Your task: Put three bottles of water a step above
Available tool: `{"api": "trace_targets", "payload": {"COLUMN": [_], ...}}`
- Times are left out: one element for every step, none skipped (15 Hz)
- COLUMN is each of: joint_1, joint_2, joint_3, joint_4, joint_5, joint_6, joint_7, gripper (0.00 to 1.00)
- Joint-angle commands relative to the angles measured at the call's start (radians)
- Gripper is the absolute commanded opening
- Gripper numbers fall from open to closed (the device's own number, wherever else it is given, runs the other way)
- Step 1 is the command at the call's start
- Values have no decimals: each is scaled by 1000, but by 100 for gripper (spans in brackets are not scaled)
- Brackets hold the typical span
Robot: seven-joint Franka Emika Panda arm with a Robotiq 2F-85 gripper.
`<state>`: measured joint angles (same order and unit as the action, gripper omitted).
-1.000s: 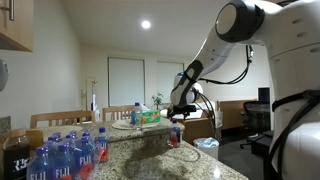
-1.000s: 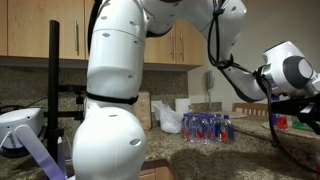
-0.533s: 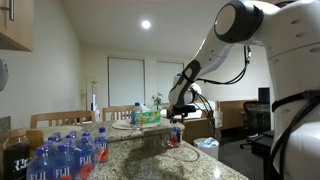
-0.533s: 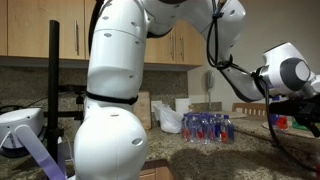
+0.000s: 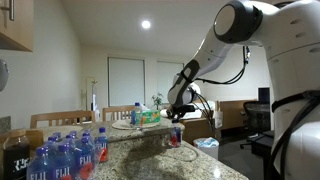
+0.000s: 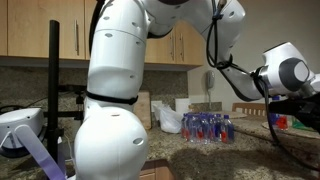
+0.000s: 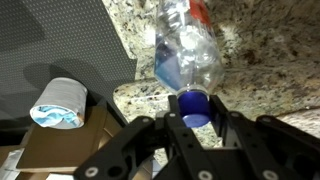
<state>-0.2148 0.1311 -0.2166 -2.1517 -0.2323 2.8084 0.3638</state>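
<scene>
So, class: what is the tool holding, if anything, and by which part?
A water bottle, gripped by the tool at its blue cap.

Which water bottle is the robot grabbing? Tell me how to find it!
Look along the speckled granite counter, away from the big pack of bottles, to its far end. One small water bottle stands there alone. Unlike the packed ones, its blue cap sits between the robot's dark fingers.
</scene>
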Motion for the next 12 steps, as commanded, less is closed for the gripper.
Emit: {"api": "trace_targets", "payload": {"joint_1": [13, 14, 14, 13, 12, 12, 16, 18, 20, 24, 25, 28], "joint_2": [15, 13, 11, 5, -6, -21, -40, -55, -64, -78, -89, -107], "joint_3": [-11, -12, -12, -12, -9, -9, -16, -16, -17, -18, -19, -17], "joint_4": [11, 11, 9, 4, -6, -16, -26, -32, -37, -41, -49, -56], "joint_5": [32, 29, 30, 31, 37, 34, 11, 5, -2, -12, -22, -38], "joint_6": [21, 18, 15, 11, 7, 2, -2, -13, -20, -29, -29, -36], "joint_7": [-63, -65, -69, -74, -90, -100, -95, -106, -115, -122, -126, -130], "gripper": [9, 9, 9, 9, 9, 9, 9, 9, 9, 9, 9, 9]}}
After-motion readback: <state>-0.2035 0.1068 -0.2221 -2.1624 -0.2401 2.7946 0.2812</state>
